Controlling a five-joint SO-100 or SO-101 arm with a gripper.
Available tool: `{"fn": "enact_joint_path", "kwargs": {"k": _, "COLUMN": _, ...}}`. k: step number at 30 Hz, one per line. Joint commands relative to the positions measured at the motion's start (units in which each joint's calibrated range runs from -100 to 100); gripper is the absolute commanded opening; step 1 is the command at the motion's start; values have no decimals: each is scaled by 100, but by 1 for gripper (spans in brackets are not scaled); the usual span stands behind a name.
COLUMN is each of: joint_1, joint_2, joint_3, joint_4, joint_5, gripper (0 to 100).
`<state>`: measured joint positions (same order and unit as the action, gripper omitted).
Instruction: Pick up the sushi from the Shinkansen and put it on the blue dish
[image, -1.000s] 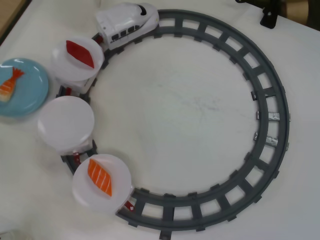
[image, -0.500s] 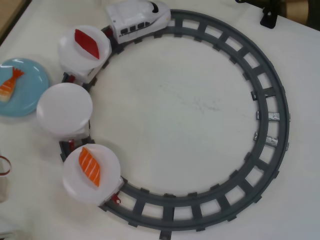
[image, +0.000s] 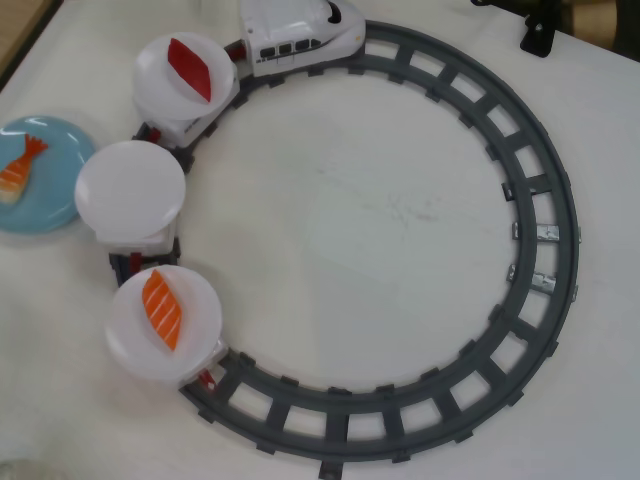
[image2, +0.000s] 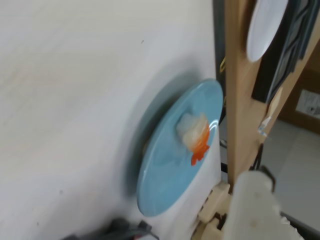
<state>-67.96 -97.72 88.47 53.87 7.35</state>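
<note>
The sushi, a striped shrimp piece with a red-orange tail, lies on the blue dish at the left edge of the overhead view, beside the track. The white Shinkansen is at the top of the ring, pulling three white plates. The first plate carries a dark red piece, the middle plate is bare, and the last carries a salmon piece. The tilted wrist view shows the blue dish with the sushi on it. A blurred white finger shows at the bottom right, and nothing reveals how the jaws stand.
The grey ring track takes up most of the white table. A black clamp stands at the top right corner. In the wrist view a wooden table edge runs behind the dish.
The Shinkansen and its three plates have rolled clockwise along the track, up and to the right. The sushi has stayed on the blue dish. A red-and-white object at the left edge has left the view.
</note>
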Motion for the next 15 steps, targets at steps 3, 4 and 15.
{"fn": "enact_joint_path", "kwargs": {"k": 3, "joint_1": -123, "joint_2": -45, "joint_3": -19, "joint_4": 10, "joint_5": -65, "gripper": 20}}
{"fn": "enact_joint_path", "kwargs": {"k": 4, "joint_1": -123, "joint_2": -45, "joint_3": -19, "joint_4": -7, "joint_5": -70, "gripper": 20}}
{"fn": "enact_joint_path", "kwargs": {"k": 15, "joint_1": -123, "joint_2": -45, "joint_3": 89, "joint_4": -49, "joint_5": -60, "gripper": 20}}
